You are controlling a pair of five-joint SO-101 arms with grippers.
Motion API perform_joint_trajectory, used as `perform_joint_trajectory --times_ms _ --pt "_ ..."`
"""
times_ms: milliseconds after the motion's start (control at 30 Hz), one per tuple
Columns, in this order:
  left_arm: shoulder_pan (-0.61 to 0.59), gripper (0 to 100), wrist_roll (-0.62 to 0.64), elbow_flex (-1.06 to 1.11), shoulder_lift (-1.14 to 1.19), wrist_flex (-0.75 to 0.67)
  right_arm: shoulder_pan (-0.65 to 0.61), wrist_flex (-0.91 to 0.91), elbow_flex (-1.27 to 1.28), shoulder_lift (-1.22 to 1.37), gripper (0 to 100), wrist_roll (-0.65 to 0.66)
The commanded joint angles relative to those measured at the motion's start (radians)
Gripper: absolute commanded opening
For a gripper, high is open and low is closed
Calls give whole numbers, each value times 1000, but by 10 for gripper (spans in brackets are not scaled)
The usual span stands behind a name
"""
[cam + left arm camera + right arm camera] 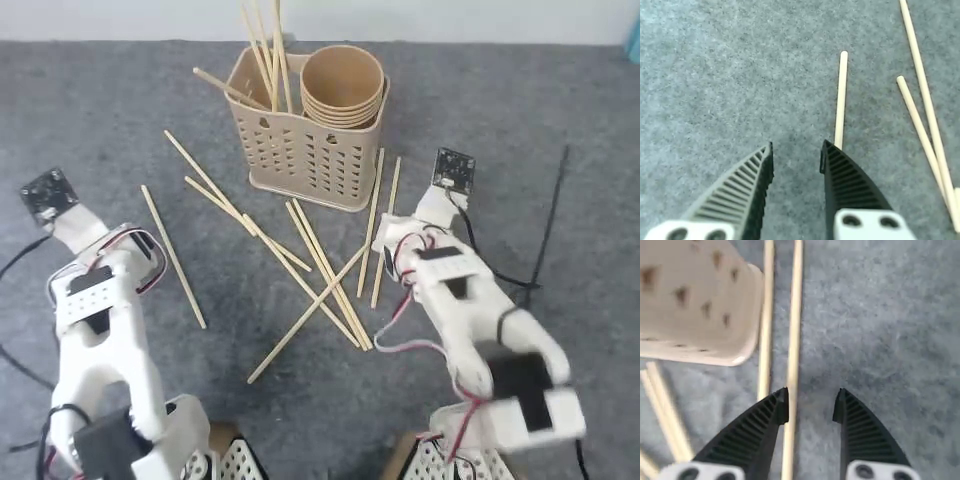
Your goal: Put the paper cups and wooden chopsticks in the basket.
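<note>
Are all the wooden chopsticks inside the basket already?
No, several chopsticks lie scattered on the grey table beside the basket.

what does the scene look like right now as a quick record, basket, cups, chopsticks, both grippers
basket: upright on the grey mat
cups: stacked inside the basket
chopsticks in basket: a few, standing on end
chopsticks on mat: several, scattered in front of the basket
left gripper: open, low over the mat, end of one chopstick beside a finger
right gripper: open, by the basket, two parallel chopsticks at one finger
</note>
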Motion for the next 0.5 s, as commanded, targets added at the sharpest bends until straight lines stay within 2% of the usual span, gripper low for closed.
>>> perform_joint_trajectory --times_ms 0,333,467 --pt "8 145 0 -8 -2 -26 10 4 -97 18 158 18" --pt "21 145 0 -1 0 -61 1 22 -140 15 158 20" --pt "21 145 0 -1 0 -61 45 73 -279 111 158 20"
